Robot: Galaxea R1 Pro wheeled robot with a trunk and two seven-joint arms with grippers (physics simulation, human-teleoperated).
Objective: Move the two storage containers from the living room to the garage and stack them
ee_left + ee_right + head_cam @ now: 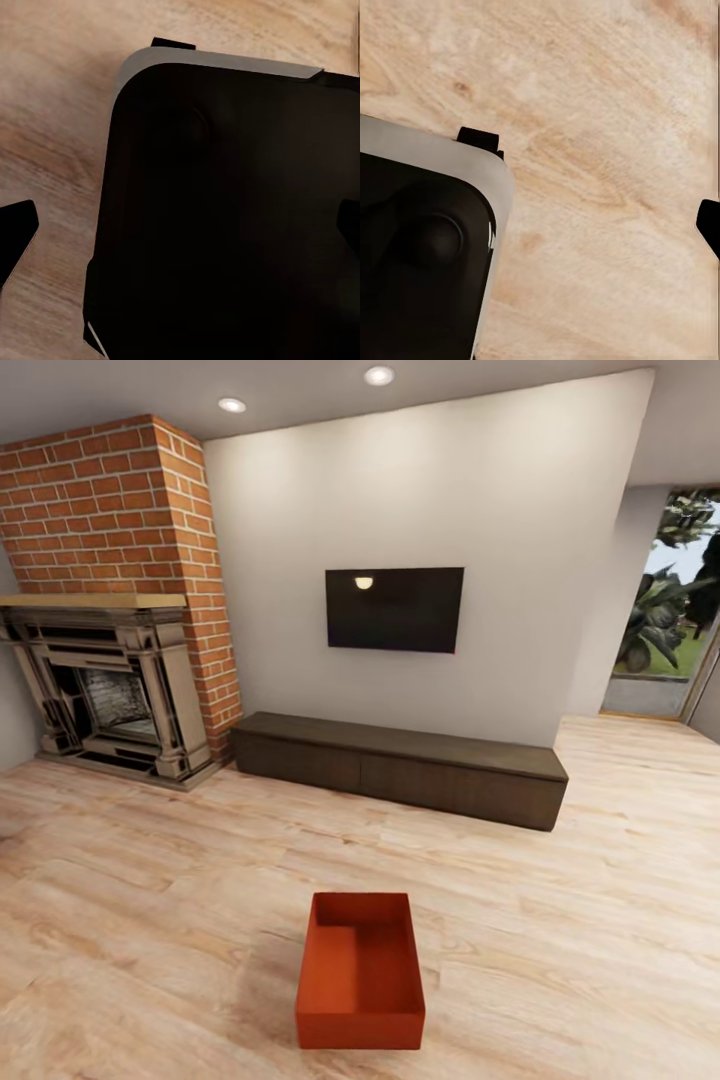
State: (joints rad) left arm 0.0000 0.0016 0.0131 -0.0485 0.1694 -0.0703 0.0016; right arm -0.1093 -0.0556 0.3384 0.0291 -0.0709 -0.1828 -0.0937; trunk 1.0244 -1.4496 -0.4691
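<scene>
I am in the living room. One orange-red storage container (360, 972) sits open-topped and empty on the light wood floor (150, 920), straight ahead and close, its long side pointing away from me. My left gripper (180, 225) hangs open over my own dark base, one fingertip (16, 231) at each side edge of the left wrist view. My right gripper (540, 225) also looks open, with one fingertip (709, 225) showing at the edge over bare planks. Neither gripper holds anything. The garage is out of view.
A long dark low bench (400, 765) runs along the white wall under a black TV (394, 609). A red-brick fireplace (110, 690) stands at the left. A glass opening with plants (670, 630) is at the far right. My dark base (420, 262) fills part of both wrist views.
</scene>
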